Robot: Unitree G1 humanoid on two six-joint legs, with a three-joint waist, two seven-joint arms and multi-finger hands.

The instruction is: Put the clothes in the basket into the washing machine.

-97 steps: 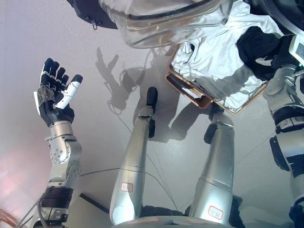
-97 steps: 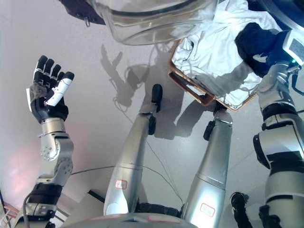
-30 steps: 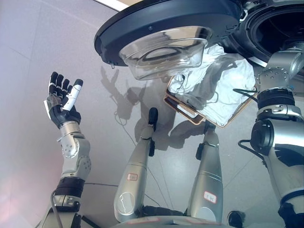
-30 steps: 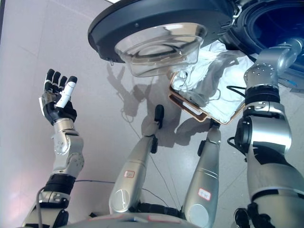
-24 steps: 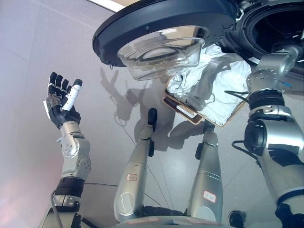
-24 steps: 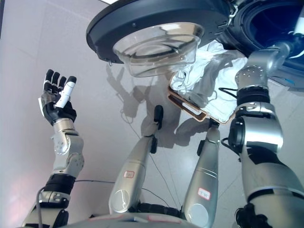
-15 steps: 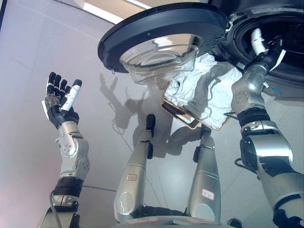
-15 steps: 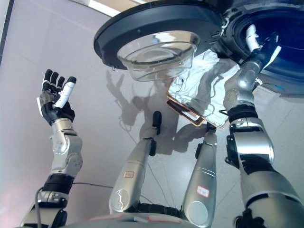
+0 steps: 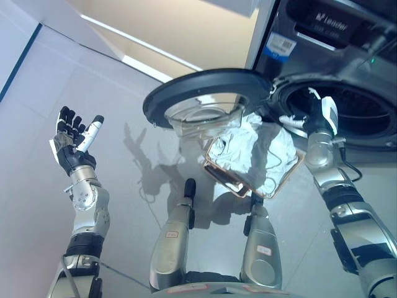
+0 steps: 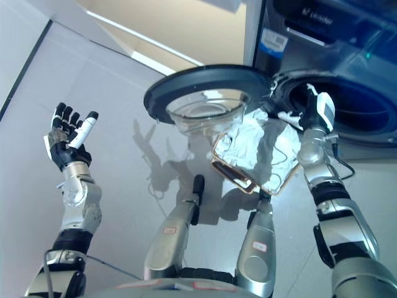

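Note:
A copper-wire basket with white clothes stands on the floor below the dark washing machine. The machine's round glass door hangs open to the left, over the basket's far edge. My right hand is at the left rim of the dark drum opening, above the basket, fingers spread and nothing in them. My left hand is held up at the far left, open and empty. I cannot make out anything inside the drum.
Grey tiled floor spreads out to the left of the basket. A beige wall with a pale skirting strip runs behind the open door. The door sticks out at hand height between my two arms.
The camera has tilted up, bringing more of the machine into view. The dark garment my right hand held over the basket is gone from it; the hand has drawn back to the drum's rim.

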